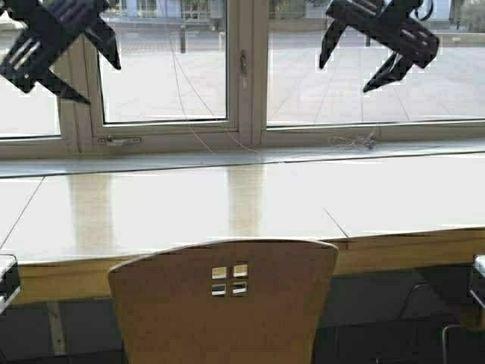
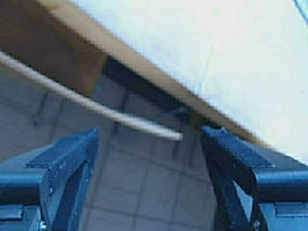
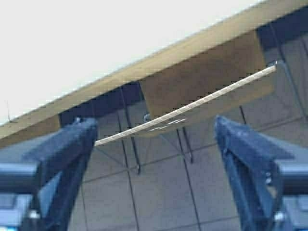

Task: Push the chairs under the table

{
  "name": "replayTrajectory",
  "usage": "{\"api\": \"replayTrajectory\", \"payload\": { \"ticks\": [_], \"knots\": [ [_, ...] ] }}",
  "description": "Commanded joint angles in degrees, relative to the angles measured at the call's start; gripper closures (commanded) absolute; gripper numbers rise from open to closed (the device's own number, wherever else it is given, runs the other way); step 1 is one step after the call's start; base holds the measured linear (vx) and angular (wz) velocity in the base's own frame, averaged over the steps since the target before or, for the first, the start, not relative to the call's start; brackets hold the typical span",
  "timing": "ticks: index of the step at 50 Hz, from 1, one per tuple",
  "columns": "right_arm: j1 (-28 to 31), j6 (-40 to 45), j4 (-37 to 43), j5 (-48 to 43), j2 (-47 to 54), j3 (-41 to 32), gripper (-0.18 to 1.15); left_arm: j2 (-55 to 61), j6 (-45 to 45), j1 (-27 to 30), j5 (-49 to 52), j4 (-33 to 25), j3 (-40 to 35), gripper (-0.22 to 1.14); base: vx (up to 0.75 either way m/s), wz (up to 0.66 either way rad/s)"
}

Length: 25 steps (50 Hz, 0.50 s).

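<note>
The chair (image 1: 227, 303), a tan bent-plywood one with four small square holes in its curved backrest, stands centred in front of the robot with its back toward the camera and the top rim of the backrest overlapping and reaching slightly above the yellowish wood front edge of the table (image 1: 189, 208). From the wrist views the seat looks partly under the tabletop already, though how far it has still to go is hard to judge. It should handle as a light, stiff thing: a thin moulded shell on slim chrome tube legs that ought to slide on the tiled floor, though a push high on the backrest could tip or swivel it rather than move it straight. The backrest's thin top edge is the obvious place to bear on, with the two grippers spaced evenly to either side of the square holes so that the chair does not turn. The plywood face is smooth, so hooking over or closing on the rim would likely be surer than pressing flat against it. The left gripper (image 1: 53, 42) and right gripper (image 1: 379, 38) both hang raised well above the table, before the window (image 1: 163, 68), each with its fingers spread wide and nothing between them. Beyond the table runs the window sill, with a thin cable lying on it.
</note>
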Motion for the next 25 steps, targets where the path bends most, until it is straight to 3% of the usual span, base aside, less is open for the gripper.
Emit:
{"api": "replayTrajectory", "payload": {
  "ticks": [1, 12, 25],
  "knots": [
    [-0.09, -0.09, -3.34, -0.62, -7.91, 1.58, -0.07, -12.57, 3.34, 5.71, 6.59, 11.34, -0.79, -0.03, -0.18, -0.10],
    [-0.18, -0.09, -10.20, -5.45, -18.72, 5.63, -0.07, -25.75, 3.43, 8.53, 9.05, 33.93, -1.41, -0.03, -0.19, 0.05],
    [-1.05, 0.00, -19.51, -9.67, -30.41, 11.95, -0.07, -28.04, 3.25, 8.53, 8.44, 38.85, 2.02, -0.03, -0.20, 0.27]
  ]
}}
